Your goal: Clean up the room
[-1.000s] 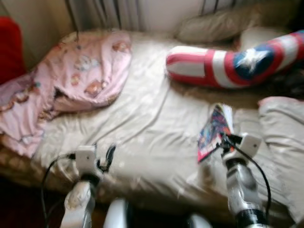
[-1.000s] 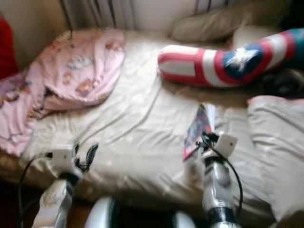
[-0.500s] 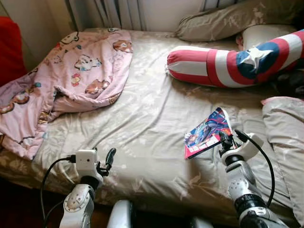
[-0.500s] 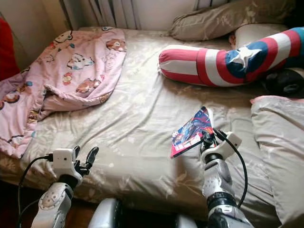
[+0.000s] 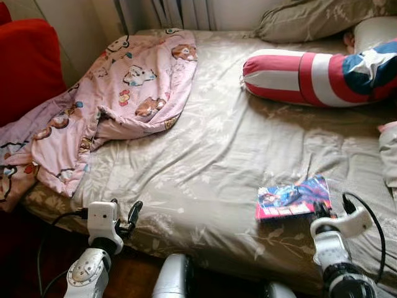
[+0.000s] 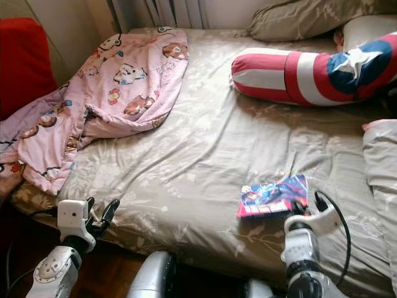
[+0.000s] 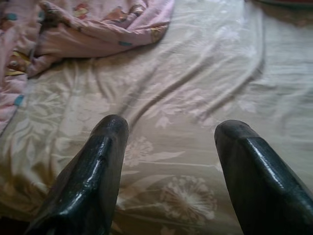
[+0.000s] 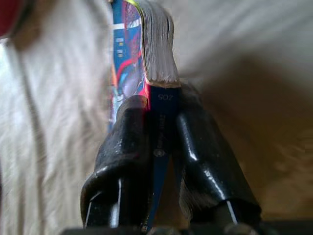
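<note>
A colourful comic book (image 5: 291,198) lies almost flat near the front right of the bed (image 5: 236,143), held by one edge. My right gripper (image 5: 323,211) is shut on that edge; the right wrist view has both black fingers (image 8: 124,156) clamped on the book (image 8: 146,54) near its spine. My left gripper (image 5: 127,214) hovers open over the bed's front left edge, and the left wrist view looks between its two spread fingers (image 7: 93,171) at bare sheet. A crumpled pink cartoon blanket (image 5: 118,93) covers the bed's far left corner.
A red, white and blue star bolster (image 5: 322,71) lies across the far right of the bed, with beige pillows (image 5: 304,18) behind it. Another pillow (image 5: 389,155) sits at the right edge. A red seat (image 5: 28,62) stands left of the bed. Dark floor (image 5: 25,261) lies below.
The book has come down from upright to almost flat near the sheet, still in my right gripper. The camera has swung left and slightly down. My left gripper stays open.
</note>
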{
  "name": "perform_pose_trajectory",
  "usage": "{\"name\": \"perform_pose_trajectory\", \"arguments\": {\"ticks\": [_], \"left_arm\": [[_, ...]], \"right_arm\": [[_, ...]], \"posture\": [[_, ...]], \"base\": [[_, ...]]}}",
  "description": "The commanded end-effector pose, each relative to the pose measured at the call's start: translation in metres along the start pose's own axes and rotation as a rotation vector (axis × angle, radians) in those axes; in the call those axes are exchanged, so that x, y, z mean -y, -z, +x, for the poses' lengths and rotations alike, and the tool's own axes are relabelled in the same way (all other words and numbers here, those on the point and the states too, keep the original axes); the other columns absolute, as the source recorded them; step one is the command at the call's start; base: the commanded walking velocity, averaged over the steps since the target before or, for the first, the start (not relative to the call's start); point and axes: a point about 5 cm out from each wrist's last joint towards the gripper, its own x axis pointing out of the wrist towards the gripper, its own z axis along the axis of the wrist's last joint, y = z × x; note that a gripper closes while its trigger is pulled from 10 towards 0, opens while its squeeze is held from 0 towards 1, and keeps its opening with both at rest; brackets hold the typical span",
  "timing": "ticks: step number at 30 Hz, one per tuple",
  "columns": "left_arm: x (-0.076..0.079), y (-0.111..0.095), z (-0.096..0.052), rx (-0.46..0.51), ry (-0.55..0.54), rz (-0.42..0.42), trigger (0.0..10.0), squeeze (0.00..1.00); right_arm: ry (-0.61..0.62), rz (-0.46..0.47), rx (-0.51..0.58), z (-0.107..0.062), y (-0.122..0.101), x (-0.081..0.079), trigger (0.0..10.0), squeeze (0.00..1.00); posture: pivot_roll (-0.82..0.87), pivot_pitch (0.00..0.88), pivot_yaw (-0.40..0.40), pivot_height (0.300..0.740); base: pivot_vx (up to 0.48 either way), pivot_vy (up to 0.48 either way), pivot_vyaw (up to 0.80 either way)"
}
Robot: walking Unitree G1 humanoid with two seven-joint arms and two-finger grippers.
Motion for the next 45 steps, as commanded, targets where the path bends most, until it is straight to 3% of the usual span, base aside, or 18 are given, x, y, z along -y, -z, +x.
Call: {"name": "perform_pose_trajectory", "arguments": {"ticks": [1,5,11,18,19,20,21,22,23,28,29,30,45], "left_arm": [[-0.001,0.000,-0.006,-0.023,0.018,0.014,10.0,0.00],[-0.001,0.003,-0.008,-0.036,0.022,0.017,10.0,0.00],[0.000,0.003,-0.015,-0.059,0.039,0.024,10.0,0.00],[0.003,-0.001,-0.015,-0.057,0.044,0.019,10.0,0.00],[0.003,-0.002,-0.015,-0.059,0.045,0.018,10.0,0.00],[0.004,-0.002,-0.014,-0.060,0.047,0.017,10.0,0.00],[0.004,-0.003,-0.013,-0.060,0.048,0.017,10.0,0.00],[0.004,-0.003,-0.013,-0.061,0.049,0.017,10.0,0.00],[0.005,-0.004,-0.012,-0.063,0.052,0.016,10.0,0.00],[0.006,-0.004,-0.010,-0.069,0.054,0.016,10.0,0.00],[0.007,-0.004,-0.010,-0.070,0.055,0.016,10.0,0.00],[0.007,-0.004,-0.009,-0.073,0.056,0.016,10.0,0.00],[0.008,0.001,-0.002,-0.080,0.053,0.005,10.0,0.00]], "right_arm": [[0.099,0.025,-0.003,-0.005,0.001,0.018,10.0,0.00],[0.122,0.007,-0.009,-0.009,0.004,0.029,10.0,0.00],[0.204,0.053,-0.010,-0.014,0.006,0.044,10.0,0.00],[0.234,0.034,-0.020,-0.016,0.007,0.049,10.0,0.00],[0.234,0.034,-0.019,-0.016,0.007,0.049,10.0,0.05],[0.232,0.033,-0.019,-0.016,0.006,0.049,10.0,0.23],[0.231,0.033,-0.018,-0.016,0.006,0.049,10.0,0.68],[0.230,0.033,-0.017,-0.016,0.005,0.049,10.0,0.68],[0.231,0.031,-0.015,-0.015,0.004,0.049,10.0,0.97],[0.241,0.031,0.014,-0.013,-0.005,0.048,10.0,0.94],[0.242,0.032,0.022,-0.013,-0.007,0.048,10.0,0.89],[0.240,0.035,0.030,-0.012,-0.009,0.047,10.0,0.00],[0.243,0.030,0.038,-0.014,-0.007,0.049,10.0,0.00]], "posture": [[0.18,0.187,0.134,0.640],[0.19,0.202,0.145,0.640],[0.19,0.218,0.152,0.640],[0.20,0.229,0.157,0.640],[0.20,0.230,0.158,0.640],[0.20,0.232,0.159,0.640],[0.20,0.234,0.159,0.640],[0.20,0.234,0.160,0.640],[0.20,0.235,0.160,0.640],[0.20,0.236,0.160,0.640],[0.20,0.236,0.159,0.640],[0.20,0.236,0.159,0.640],[0.18,0.224,0.142,0.640]], "base": [[0.000,0.000,0.00],[0.000,0.000,0.00],[0.000,0.000,0.00],[0.000,0.000,0.00],[0.000,0.000,0.00],[0.000,0.000,0.00],[0.000,0.000,0.00],[0.000,0.000,0.00],[0.000,0.000,0.00],[0.000,0.000,0.00],[0.000,0.000,0.00],[0.000,0.000,0.00],[0.000,0.000,0.00]]}}
